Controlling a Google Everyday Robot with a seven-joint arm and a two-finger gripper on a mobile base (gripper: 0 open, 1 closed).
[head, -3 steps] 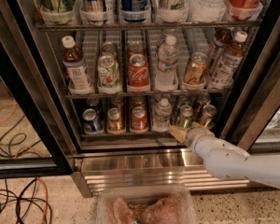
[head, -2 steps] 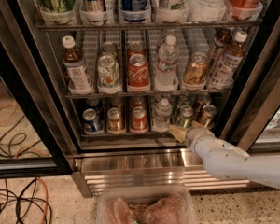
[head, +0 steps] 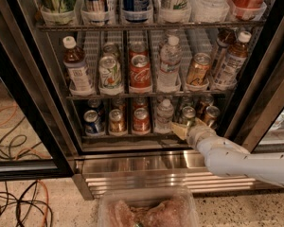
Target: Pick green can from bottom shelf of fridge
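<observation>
Where the white arm ends, just right of centre and a little below the middle of the frame, the gripper sits at the front edge of the bottom shelf, its tan tip pointing left; whether it is open or closed, and whether it has hold of anything, I cannot tell. Right behind and above it stands the green can, upright in its lane, silver top showing, so close that contact cannot be ruled in or out. Just right of that is a bronze can; just left is a small water bottle. Further left along the same shelf stand a red can, a gold can and a blue can. On the tier above are bottles and taller cans. Below the shelf runs the fridge base of ribbed steel. At bottom centre lies a clear tub with something pinkish inside, and cables trail over the floor at lower left
</observation>
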